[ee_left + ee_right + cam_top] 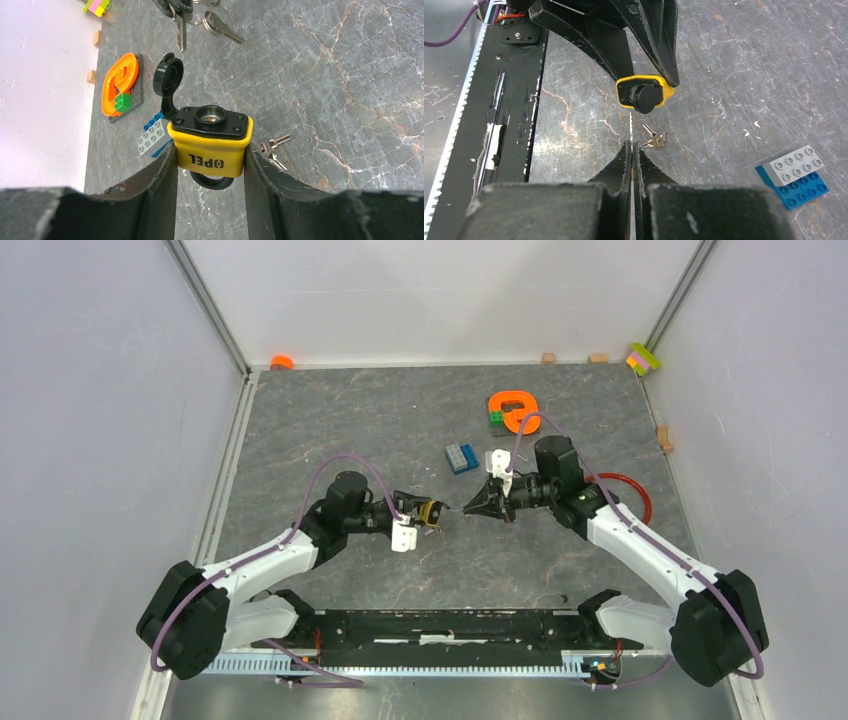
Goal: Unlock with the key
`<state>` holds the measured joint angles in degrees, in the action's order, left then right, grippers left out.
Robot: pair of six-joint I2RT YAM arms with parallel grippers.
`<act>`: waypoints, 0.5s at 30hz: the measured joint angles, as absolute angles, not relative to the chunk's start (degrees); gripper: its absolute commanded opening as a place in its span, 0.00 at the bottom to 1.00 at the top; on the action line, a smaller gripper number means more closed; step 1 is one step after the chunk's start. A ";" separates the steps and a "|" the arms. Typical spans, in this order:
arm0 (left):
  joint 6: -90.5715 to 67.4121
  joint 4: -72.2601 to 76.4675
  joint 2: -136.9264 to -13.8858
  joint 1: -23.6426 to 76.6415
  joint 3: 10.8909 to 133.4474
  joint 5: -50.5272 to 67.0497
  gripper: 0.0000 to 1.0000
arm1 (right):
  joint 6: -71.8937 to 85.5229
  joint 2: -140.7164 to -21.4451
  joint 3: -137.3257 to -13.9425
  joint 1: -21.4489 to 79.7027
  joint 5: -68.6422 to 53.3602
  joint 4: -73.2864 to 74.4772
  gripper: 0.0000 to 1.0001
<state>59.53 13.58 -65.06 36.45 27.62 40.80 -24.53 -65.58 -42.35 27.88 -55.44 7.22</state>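
- Right tool (631, 146) is pinched fully closed on the key (180, 35), whose thin blade sticks out past the fingertips toward the padlock (200, 145); a second key on the same ring dangles beside it.
- Left tool (210, 172) is partly open, its two fingers clamping the padlock's yellow sides, with the shackle tucked back between them.
- Padlock's keyhole (210, 116) faces the key, with a clear gap between them; the dust cap (167, 77) is flipped off to one side of it.
- Loose keys (654, 140) lie on the counter (350, 100), below the padlock and just short of it.
- Step in hand, as I judge it: bringing the blade to the keyhole.
- To do it well: line the blade up on the keyhole's axis before advancing and match its flat to the slot.
- Advance slowly and straight, while the left tool holds the padlock steady.
- Watch the cap; from the right wrist view it seems to hang near the blade's path.
- Turn only once the blade is fully seated.
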 measured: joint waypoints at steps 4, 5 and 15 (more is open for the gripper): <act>59.37 13.56 -65.10 36.45 27.66 39.77 0.02 | -23.90 -65.67 -42.15 28.40 -55.53 7.14 0.00; 59.18 13.50 -65.21 36.47 27.79 39.03 0.02 | -23.31 -65.73 -41.98 28.42 -55.55 6.66 0.00; 56.93 13.47 -66.50 39.88 31.92 20.64 0.02 | -6.00 -72.62 -40.88 28.56 -54.22 -3.64 0.00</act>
